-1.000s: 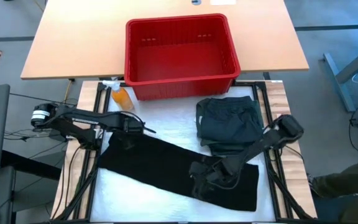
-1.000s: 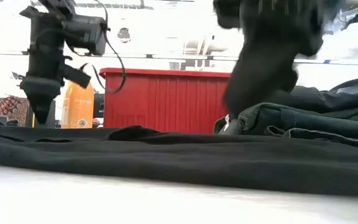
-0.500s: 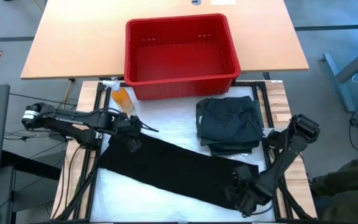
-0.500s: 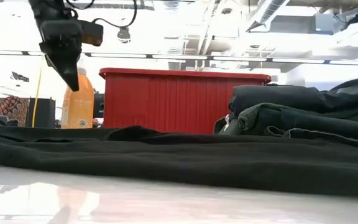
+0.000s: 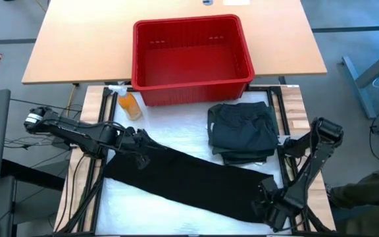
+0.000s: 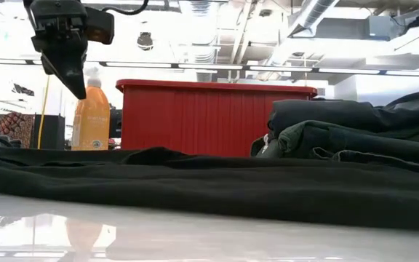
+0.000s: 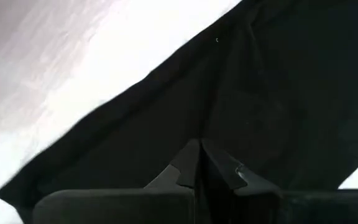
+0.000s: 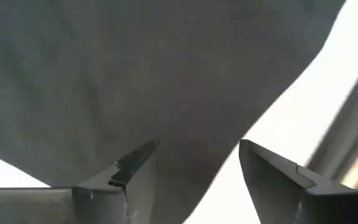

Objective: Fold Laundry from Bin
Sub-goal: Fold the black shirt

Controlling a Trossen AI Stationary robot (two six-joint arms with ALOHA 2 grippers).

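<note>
Your left gripper [image 5: 139,146] sits over the far-left end of the long black cloth [image 5: 196,181], fingers pressed together with nothing between them; in the left wrist view the closed tips [image 7: 199,163] point down at bare black fabric. From table height that same gripper [image 6: 75,80] hangs above the cloth, not touching it, with the orange spray bottle [image 6: 92,116] right behind it. In the overhead view the bottle [image 5: 128,101] stands just beyond your left gripper, at the near-left corner of the red bin [image 5: 191,58].

Your right gripper [image 5: 273,212] is at the opposite, near-right end of the cloth, low over its corner. Its fingers [image 8: 135,163] stand apart in the right wrist view, grey-black fabric showing between and beyond them, nothing clamped. Whether the tips touch the cloth, you cannot tell.

The cloth lies flat and diagonal across the white table pad [image 5: 183,122], running from your left gripper to your right one. The folded dark trousers [image 5: 243,131] sit stacked just beyond the right gripper, between it and the bin, their near edge meeting the cloth. The bin is past both grippers, on the wooden table [image 5: 77,39], inside showing red floor only. In the low view the bin wall [image 6: 195,116] stands behind the cloth, the trouser pile [image 6: 355,135] beside it.
</note>
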